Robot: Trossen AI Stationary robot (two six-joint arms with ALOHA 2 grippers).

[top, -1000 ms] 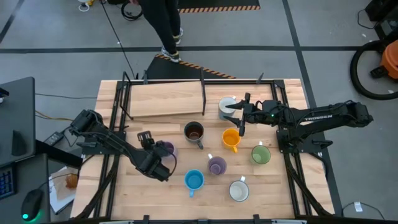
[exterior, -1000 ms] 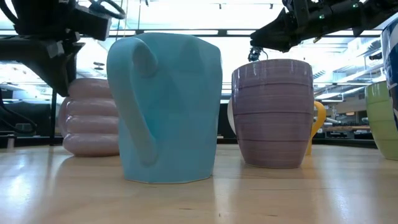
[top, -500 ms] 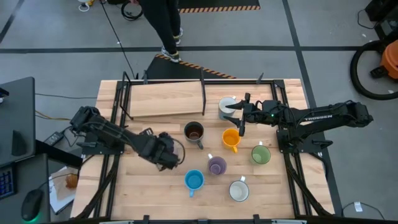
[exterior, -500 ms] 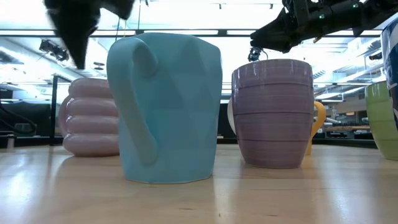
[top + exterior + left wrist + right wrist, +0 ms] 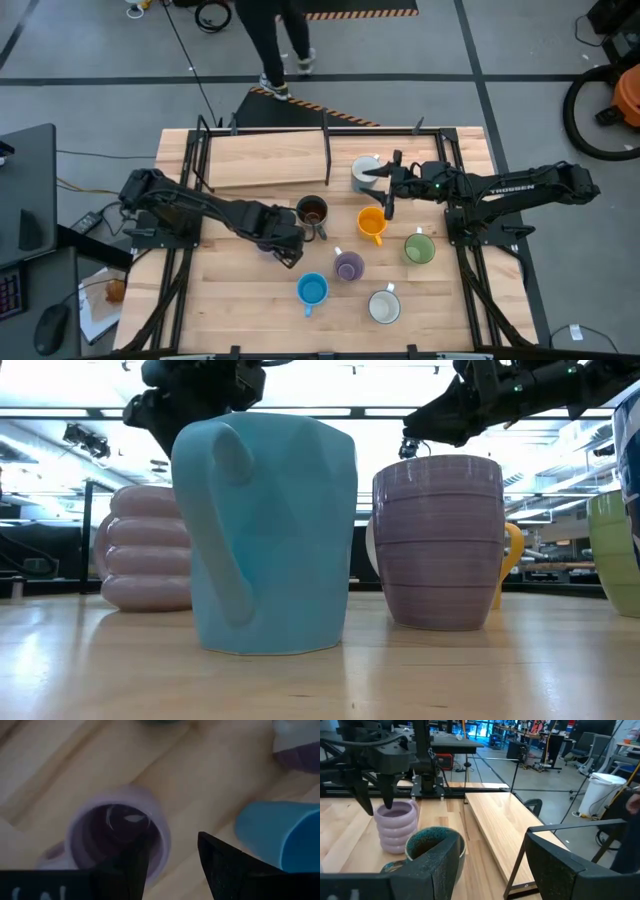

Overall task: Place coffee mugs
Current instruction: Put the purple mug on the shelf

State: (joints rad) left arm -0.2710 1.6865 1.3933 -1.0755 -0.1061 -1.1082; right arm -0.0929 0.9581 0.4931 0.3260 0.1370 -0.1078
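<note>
Several mugs stand on their bases on the wooden table: dark brown point(image 5: 312, 211), orange point(image 5: 371, 224), green point(image 5: 419, 248), smooth purple point(image 5: 349, 266), blue point(image 5: 312, 290), white point(image 5: 384, 306) and a second white one point(image 5: 363, 172). The ribbed lilac mug point(image 5: 115, 827) stands under my left gripper point(image 5: 172, 847), which is open. It points down, with one finger over the mug's mouth and one outside its wall. My right gripper point(image 5: 492, 840) is open and hangs beside the far white mug.
A raised wooden board point(image 5: 265, 158) lies along the far side of the table, left of the far white mug. Black frame rails point(image 5: 190, 200) run along both table sides. A person's legs point(image 5: 275, 40) stand beyond the far edge. Bare wood shows at the near left point(image 5: 220, 310).
My left gripper has travelled toward the table's right and slightly toward the near edge. It came from the far left of the ribbed lilac mug and now stands directly above it. The right arm and all mugs have kept still.
</note>
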